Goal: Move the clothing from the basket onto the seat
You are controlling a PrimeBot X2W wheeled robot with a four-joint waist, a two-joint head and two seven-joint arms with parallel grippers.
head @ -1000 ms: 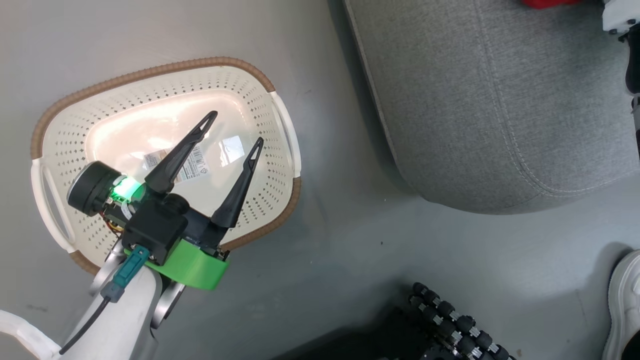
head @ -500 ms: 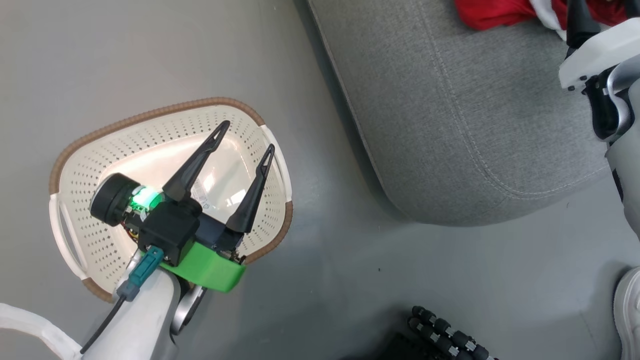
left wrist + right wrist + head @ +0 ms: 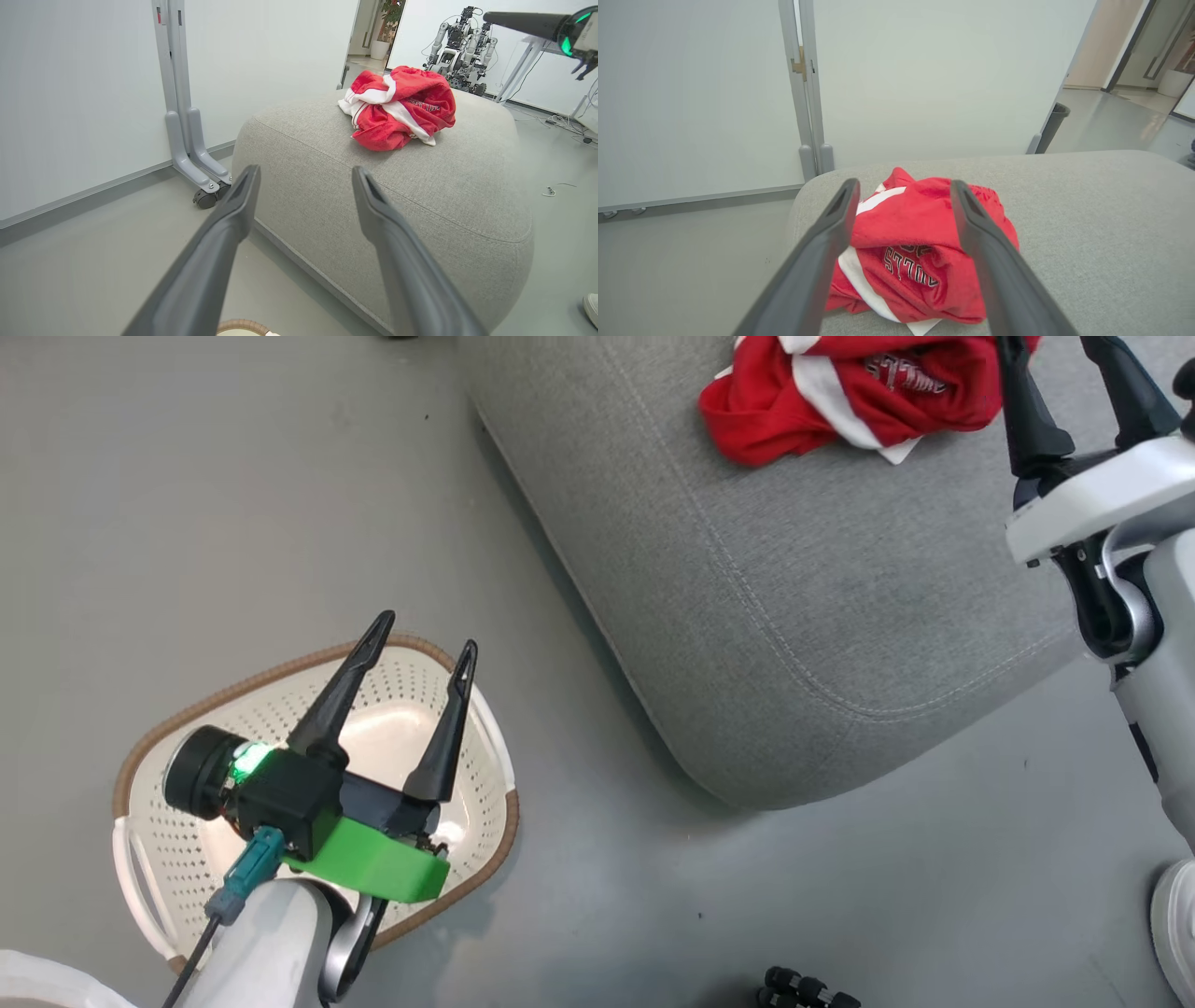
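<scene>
Two wide-open, empty, left gripper (image 3: 426,631) over basket (image 3: 159,868), right gripper (image 3: 903,185) near clothing (image 3: 840,392)

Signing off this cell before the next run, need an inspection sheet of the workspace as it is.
Surface: smooth grey floor.
Job's things: clothing bunched on seat; basket on floor, visible inside bare.
Clutter: dark ribbed part at head view's bottom edge.
Hands: left hand open over basket; right hand open beside clothing, gripping nothing.
Cables: cable with teal plug on left forearm; loose cables on floor past seat.
Surroundings: wheeled board stand, another robot, a person's shoe.
</scene>
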